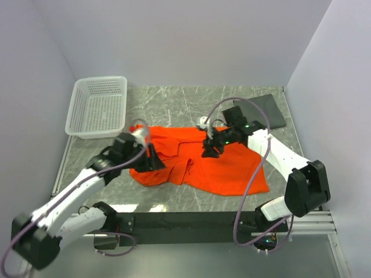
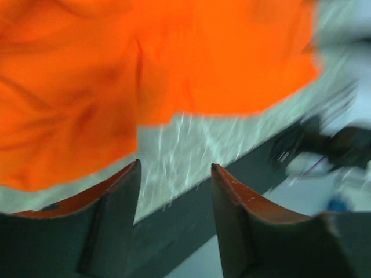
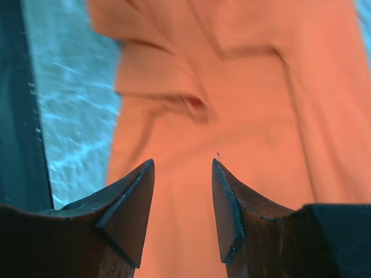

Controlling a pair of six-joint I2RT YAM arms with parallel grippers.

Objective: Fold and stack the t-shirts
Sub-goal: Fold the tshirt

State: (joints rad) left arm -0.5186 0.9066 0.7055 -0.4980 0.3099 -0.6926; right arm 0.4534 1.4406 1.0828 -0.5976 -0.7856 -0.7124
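Looking down from above, you have two t-shirts on the marbled table (image 1: 174,104). One is the orange t-shirt (image 1: 237,168), lying rumpled across the middle, with its left part bunched into folds. The other is the dark grey t-shirt (image 1: 265,110), lying flat at the far right corner, beyond the orange one. You also have one white lattice basket (image 1: 78,119) at the far left corner, apart from both garments.

Both arms reach over the orange shirt, one from each side.

Your left gripper (image 1: 154,160) sits at the shirt's bunched left edge. In its wrist view the two fingers (image 2: 116,214) stand spread with nothing between them — only bare table and the dark near edge of the table show through the gap. The orange cloth lies past the fingertips. That view is blurred, but the tips are clear of the table and the cloth.

Your right gripper (image 1: 208,150) hangs over the upper middle of the same shirt. Its two fingers (image 3: 127,214) are also spread, with orange cloth filling the gap behind them and a creased fold just ahead. No cloth is pinched — the tips are held clear above the fabric.
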